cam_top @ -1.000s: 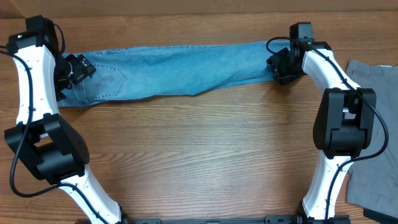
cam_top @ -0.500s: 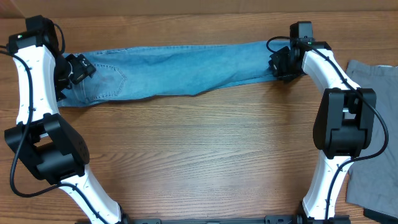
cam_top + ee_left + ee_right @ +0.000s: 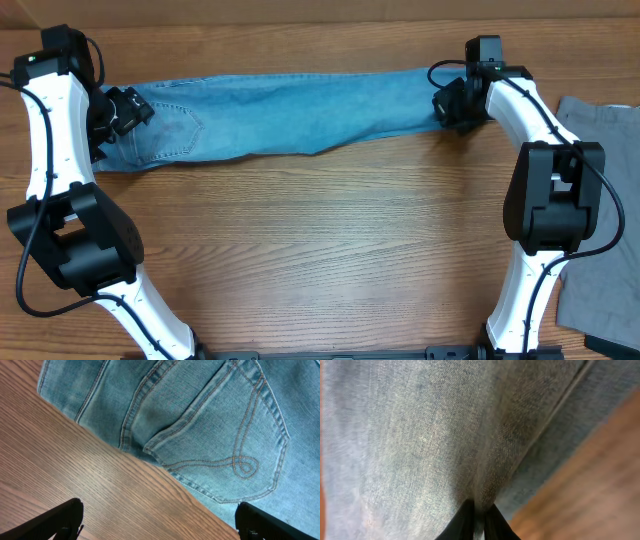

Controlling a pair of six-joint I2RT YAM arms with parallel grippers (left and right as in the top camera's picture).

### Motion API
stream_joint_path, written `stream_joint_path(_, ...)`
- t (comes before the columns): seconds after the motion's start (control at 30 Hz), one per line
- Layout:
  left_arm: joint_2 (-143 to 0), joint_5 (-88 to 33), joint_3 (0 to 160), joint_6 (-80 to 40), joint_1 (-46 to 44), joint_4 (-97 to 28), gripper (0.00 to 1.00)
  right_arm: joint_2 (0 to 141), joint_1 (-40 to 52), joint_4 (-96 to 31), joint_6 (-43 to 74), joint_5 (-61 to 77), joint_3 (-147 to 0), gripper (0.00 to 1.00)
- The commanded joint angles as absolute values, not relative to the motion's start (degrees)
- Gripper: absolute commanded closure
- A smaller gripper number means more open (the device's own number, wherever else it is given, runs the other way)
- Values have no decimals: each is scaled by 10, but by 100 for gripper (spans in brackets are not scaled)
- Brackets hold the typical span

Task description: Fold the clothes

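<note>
The jeans are laid flat on the table, stretched out from left to right. Their waist end is at the left and their leg end at the right. Most of the bare table is found in front of the jeans. The left gripper is held over the waist end, near a pocket. A fold at the leg end is pinched by the right gripper. Another cloth is laid to the right of the jeans, apart from them.
</note>
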State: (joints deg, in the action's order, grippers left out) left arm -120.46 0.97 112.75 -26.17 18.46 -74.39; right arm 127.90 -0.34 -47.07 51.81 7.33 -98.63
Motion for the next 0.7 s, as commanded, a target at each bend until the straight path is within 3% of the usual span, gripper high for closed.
stream_joint_path(0.0, -1212, 4, 1126, -253, 182, -745, 0, 1250, -4, -515, 505, 17, -1043, 90)
stream_joint_path(0.5, -1212, 4, 1126, -253, 183, -745, 0, 1275, -4, -575, 506, 13, -1079, 88)
stream_joint_path(0.63, -1213, 4, 1126, -253, 183, -745, 0, 1296, -4, -529, 468, 15, -1079, 49)
stream_joint_path(0.67, -1212, 4, 1126, -253, 183, -745, 0, 1298, -3, -518, 453, 16, -1079, 27)
